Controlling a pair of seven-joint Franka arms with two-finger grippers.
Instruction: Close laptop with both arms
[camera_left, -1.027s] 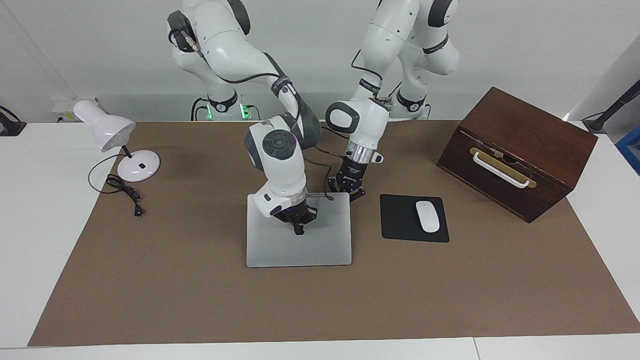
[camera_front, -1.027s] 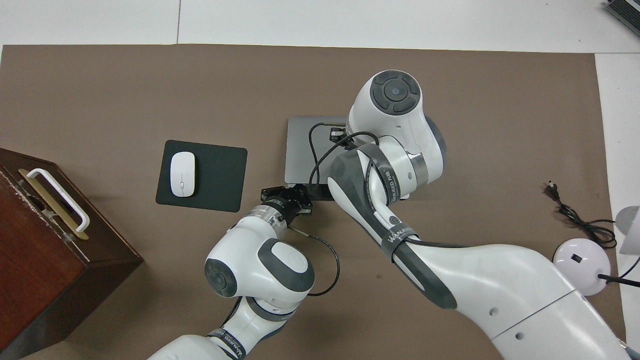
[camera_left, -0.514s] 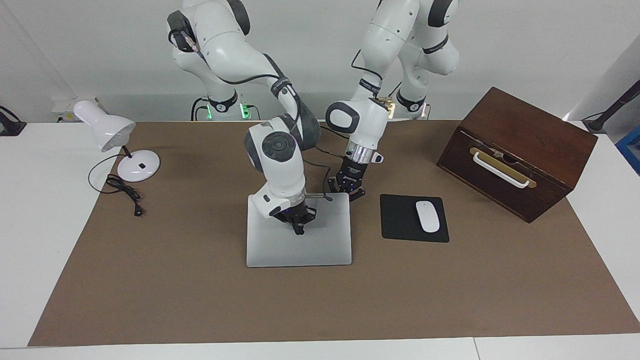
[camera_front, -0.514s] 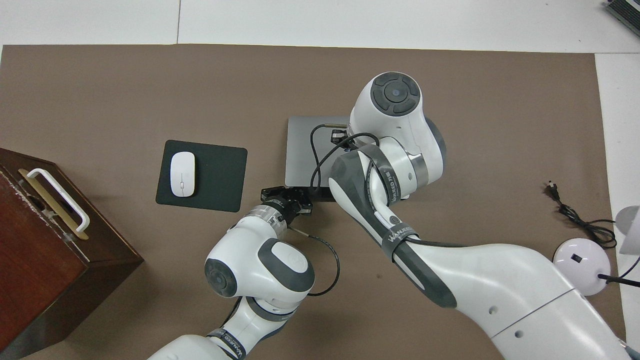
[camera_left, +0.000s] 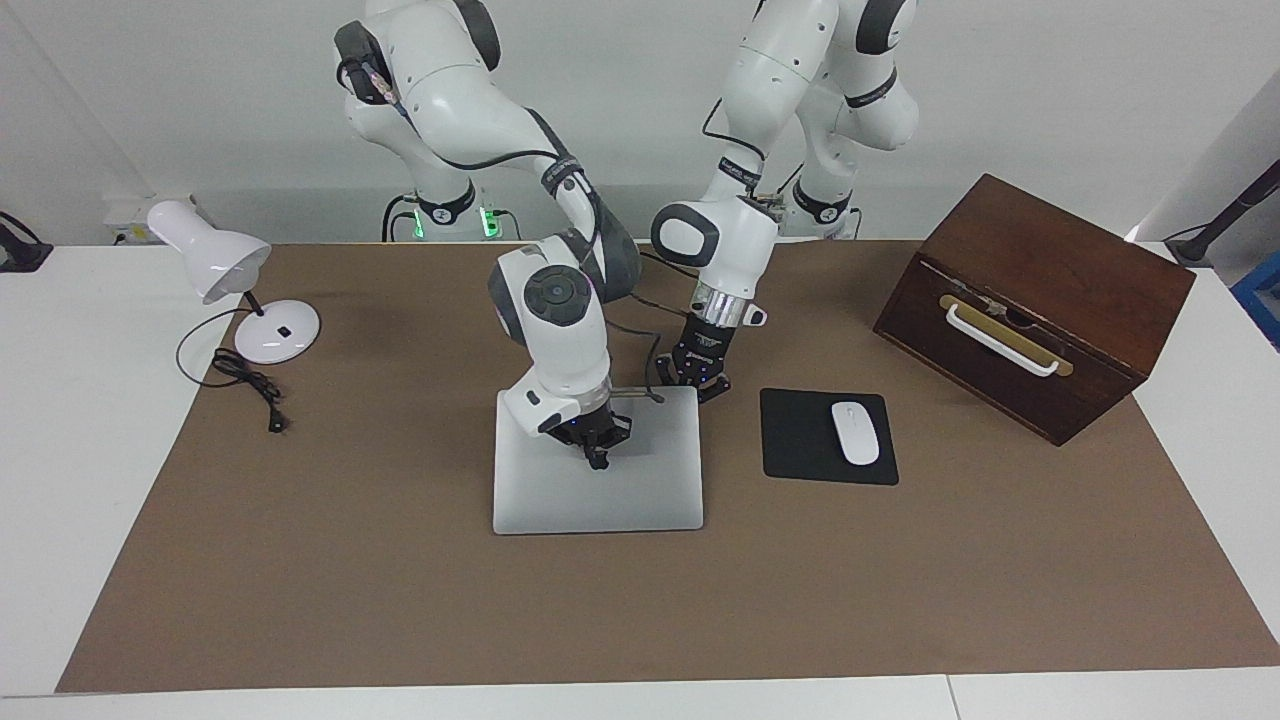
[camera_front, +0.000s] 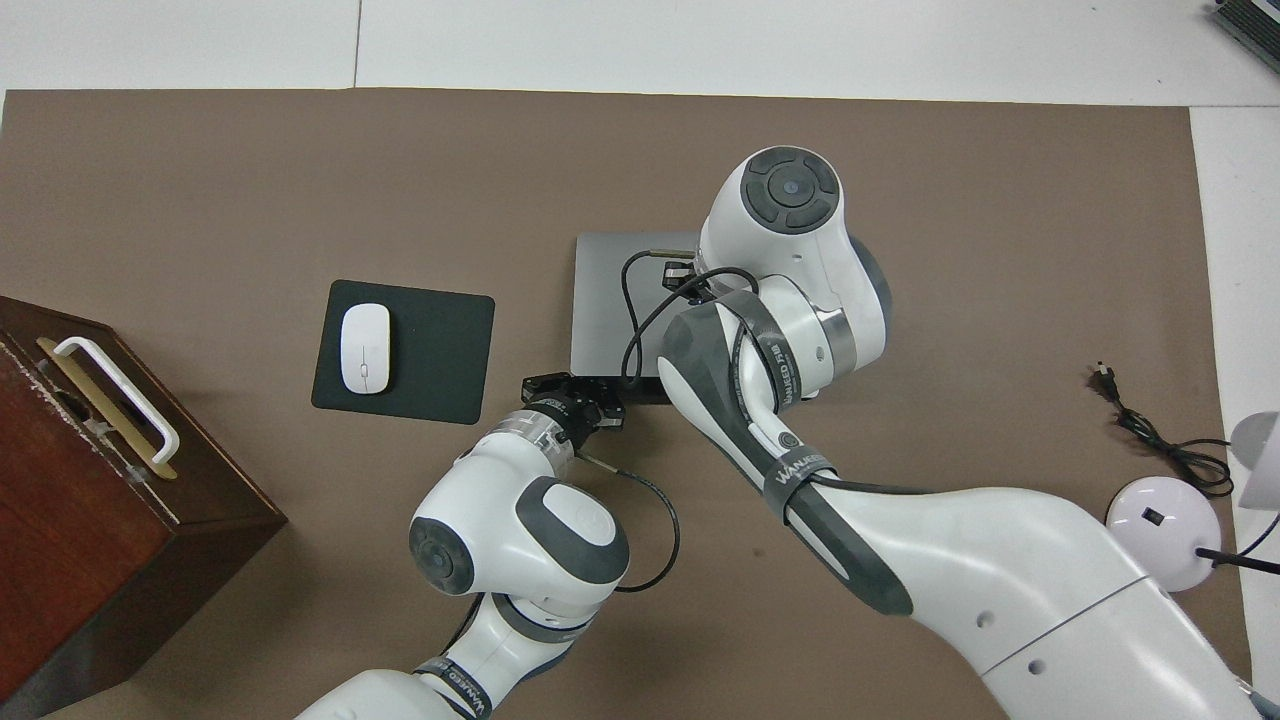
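Silver-grey metal laptop (camera_left: 600, 500) sits with its lid still partly open on the brown mat (camera_left: 350, 560), about midway between the two end edges of the white tabletop (camera_left: 60, 450).

The right hand (camera_left: 597, 455) points down onto the lid in the half nearer the robots, its fingers drawn together into one tip. The left hand (camera_left: 700, 385) sits low at the laptop's corner that is nearer the robots and toward the left arm's end. Its fingers are together, but I cannot tell whether it touches the metal.

With the lid still partly open, I judge the step in hand to be pushing it closed.
- The right hand should press straight down and lightly, with no sideways drag that could scratch the lid or slide the laptop.
- The left hand is best kept as a steady stop at the corner until the lid is seated.
- Both should then lift straight up, clear of the thin black mouse pad (camera_left: 800, 450) and the white oval mouse (camera_left: 855, 432), which lie beside the laptop toward the left arm's end.

In the overhead view, white lettering on the right arm's grey band (camera_front: 795, 470) reads roughly "WANEED". The small white print on the left hand is too small to read, and no logo shows on the lid.
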